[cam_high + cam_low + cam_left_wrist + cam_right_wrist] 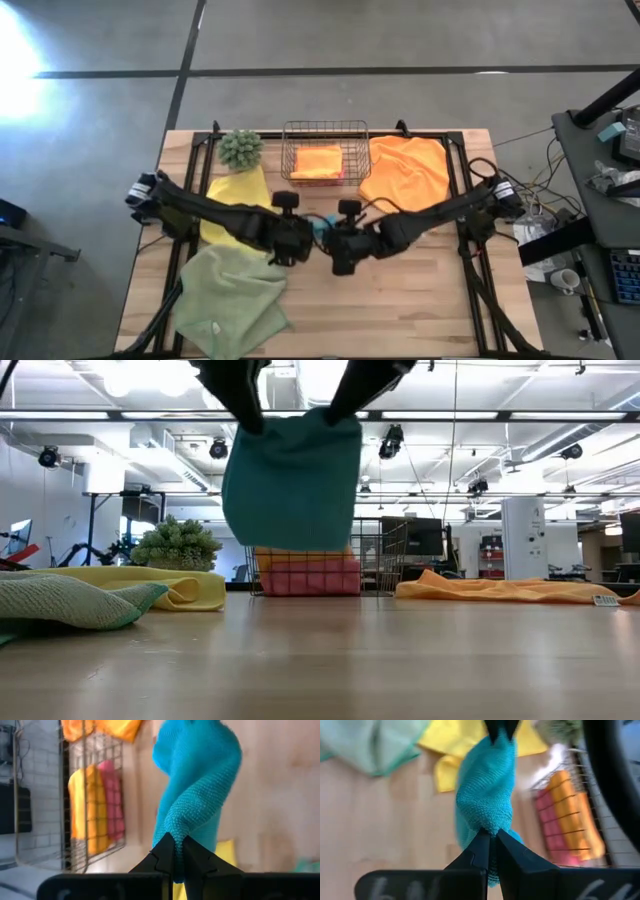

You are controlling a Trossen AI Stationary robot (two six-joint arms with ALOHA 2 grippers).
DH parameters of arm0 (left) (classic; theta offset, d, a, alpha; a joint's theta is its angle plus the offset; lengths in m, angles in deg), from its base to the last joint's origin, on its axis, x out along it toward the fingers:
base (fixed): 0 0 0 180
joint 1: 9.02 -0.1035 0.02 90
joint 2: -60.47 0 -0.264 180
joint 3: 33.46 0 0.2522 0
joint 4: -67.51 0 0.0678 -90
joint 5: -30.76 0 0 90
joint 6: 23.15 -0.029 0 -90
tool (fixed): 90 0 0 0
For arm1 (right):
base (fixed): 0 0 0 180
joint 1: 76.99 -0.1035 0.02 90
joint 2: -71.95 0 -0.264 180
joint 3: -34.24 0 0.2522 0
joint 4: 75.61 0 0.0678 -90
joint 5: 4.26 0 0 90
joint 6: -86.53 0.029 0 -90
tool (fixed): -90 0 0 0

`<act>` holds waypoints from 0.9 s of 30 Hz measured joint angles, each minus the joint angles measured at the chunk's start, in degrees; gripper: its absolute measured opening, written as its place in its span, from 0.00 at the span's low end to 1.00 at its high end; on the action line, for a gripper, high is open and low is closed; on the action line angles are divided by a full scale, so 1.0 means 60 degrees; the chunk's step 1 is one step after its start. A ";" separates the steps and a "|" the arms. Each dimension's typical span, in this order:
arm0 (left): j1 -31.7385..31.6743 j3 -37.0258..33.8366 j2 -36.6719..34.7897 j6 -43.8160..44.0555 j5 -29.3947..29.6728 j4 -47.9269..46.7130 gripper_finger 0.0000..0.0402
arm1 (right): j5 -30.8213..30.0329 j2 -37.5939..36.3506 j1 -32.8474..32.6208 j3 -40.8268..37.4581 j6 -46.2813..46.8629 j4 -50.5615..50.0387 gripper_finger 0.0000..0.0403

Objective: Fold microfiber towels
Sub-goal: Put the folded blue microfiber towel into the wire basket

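Both arms meet over the middle of the tabletop [400, 300], holding the teal towel [292, 478] up in the air between them; the low view shows it hanging clear of the wood as a squarish panel in front of the wire basket [325, 150]. Left pincer [174, 854] is clamped shut on one corner of the teal towel, fingers [162, 851] pressed together on a bunched fold. Right pincer [489, 845] is likewise closed tight on another corner. From above, the teal towel is almost wholly hidden by the two wrists; only a sliver shows between them. In the low view both pincers are cut off at the upper edge, so only dark stubs show above the cloth. The basket holds a folded orange towel [318, 161] with a pink towel [310, 577] under it; the pink one barely shows from above. A second orange towel [405, 170] lies spread just beside the basket on the right arm's side. The yellow towel [235, 200] lies on the left arm's side, partly covered by the left arm, with the spiky green ball plant [241, 147] at its far end. The sage green towel [232, 298] lies crumpled at the near left corner, its edge cut off by the frame.
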 joint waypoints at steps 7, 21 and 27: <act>-0.0982 -0.0889 -0.1079 -0.1473 0.0325 0.1001 0.01 | -0.0124 0.0000 0.0999 0.0738 -0.0451 0.0041 0.03; -0.3669 -0.0897 -0.1624 -0.4354 0.0394 0.3116 0.01 | -0.0114 -0.0018 0.3177 0.1977 -0.1300 -0.0153 0.03; -0.4897 -0.0919 -0.1603 -0.5189 0.0345 0.3856 0.01 | 0.0087 0.0000 0.4334 0.2113 -0.1587 -0.0145 0.03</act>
